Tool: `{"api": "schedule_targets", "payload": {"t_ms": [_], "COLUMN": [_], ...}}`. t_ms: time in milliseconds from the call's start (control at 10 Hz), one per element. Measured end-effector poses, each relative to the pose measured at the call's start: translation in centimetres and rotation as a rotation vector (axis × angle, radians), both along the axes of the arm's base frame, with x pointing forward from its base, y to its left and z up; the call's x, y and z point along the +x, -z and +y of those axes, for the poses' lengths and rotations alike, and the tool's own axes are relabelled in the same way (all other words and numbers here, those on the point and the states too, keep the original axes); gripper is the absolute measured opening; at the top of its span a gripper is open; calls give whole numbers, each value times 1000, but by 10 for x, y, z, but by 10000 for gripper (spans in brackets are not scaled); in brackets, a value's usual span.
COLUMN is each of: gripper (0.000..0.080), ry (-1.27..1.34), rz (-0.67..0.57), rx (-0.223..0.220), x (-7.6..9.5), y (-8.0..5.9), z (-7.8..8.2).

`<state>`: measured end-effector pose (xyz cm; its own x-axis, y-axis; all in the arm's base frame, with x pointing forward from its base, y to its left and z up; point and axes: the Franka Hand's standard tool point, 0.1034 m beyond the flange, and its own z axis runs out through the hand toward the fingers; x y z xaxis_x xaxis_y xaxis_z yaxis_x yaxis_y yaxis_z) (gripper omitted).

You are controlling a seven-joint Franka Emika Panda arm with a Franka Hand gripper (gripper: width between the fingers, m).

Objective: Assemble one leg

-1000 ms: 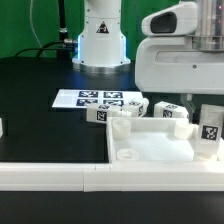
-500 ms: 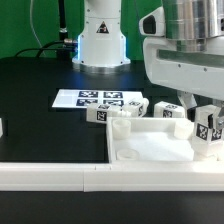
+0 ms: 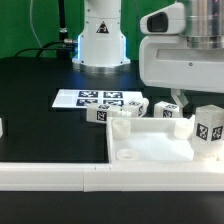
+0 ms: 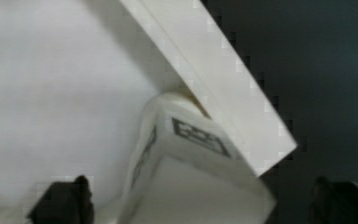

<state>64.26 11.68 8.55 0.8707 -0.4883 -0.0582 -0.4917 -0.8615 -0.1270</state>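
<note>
A white leg (image 3: 209, 130) with black-and-white tags stands upright at the right corner of the large white square panel (image 3: 155, 150) in the exterior view. My gripper (image 3: 200, 105) hangs just above and around it. In the wrist view the leg (image 4: 202, 150) sits between my two dark fingertips (image 4: 60, 200), beside the panel's raised rim (image 4: 202, 60). The fingertips stand wide apart with a gap on each side of the leg, so my gripper (image 4: 202, 205) is open.
Three more legs (image 3: 100, 113) (image 3: 132, 107) (image 3: 172, 112) lie behind the panel, next to the marker board (image 3: 95, 98). A white bar (image 3: 60, 175) runs along the front. The robot base (image 3: 100, 40) stands at the back.
My gripper has opened around the leg. The leg stays at the panel's right corner, slightly turned.
</note>
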Motion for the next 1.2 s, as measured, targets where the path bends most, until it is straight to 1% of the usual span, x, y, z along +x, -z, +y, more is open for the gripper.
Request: {"api": "schedule_targets", "payload": {"t_ms": [100, 400, 600, 800, 900, 1100, 1200], "gripper": [639, 647, 649, 649, 649, 388, 388], "ry": [-77, -292, -552, -778, -739, -739, -682], "rz": [1, -30, -58, -113, -111, -111, -106], "rx": [-8, -10, -51, -63, -60, -60, -57], "x": [-2, -1, -2, 4, 4, 4, 4], "y": [-1, 0, 0, -1, 0, 0, -1], "z": [7, 4, 4, -2, -1, -1, -1]}}
